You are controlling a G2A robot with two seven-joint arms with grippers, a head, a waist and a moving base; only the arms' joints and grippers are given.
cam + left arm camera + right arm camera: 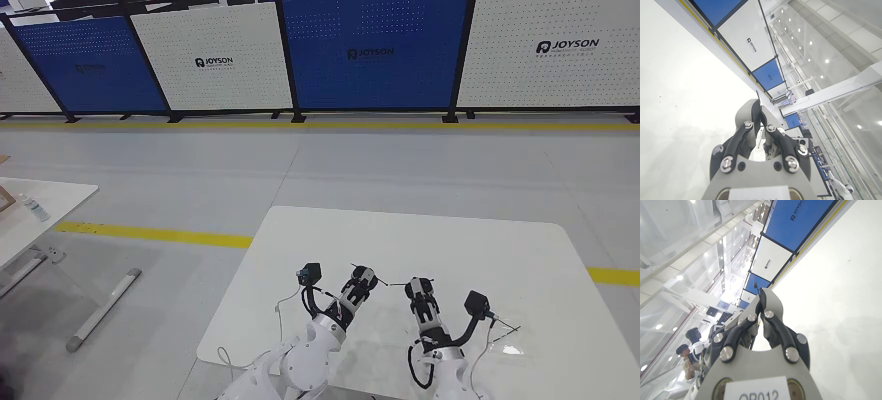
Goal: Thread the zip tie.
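The thin black zip tie is held above the white table, its two ends nearly meeting in the small gap between my two grippers. My left gripper is shut on one end. In the left wrist view, the pointed tail of the zip tie sticks out past the closed left gripper. My right gripper is shut on the other end. In the right wrist view, the square head of the zip tie pokes out beyond the tips of the closed right gripper.
Loose thin cables and a small shiny patch lie on the table by the right arm. Another white table stands off to the left across the floor. Blue and white panels line the back.
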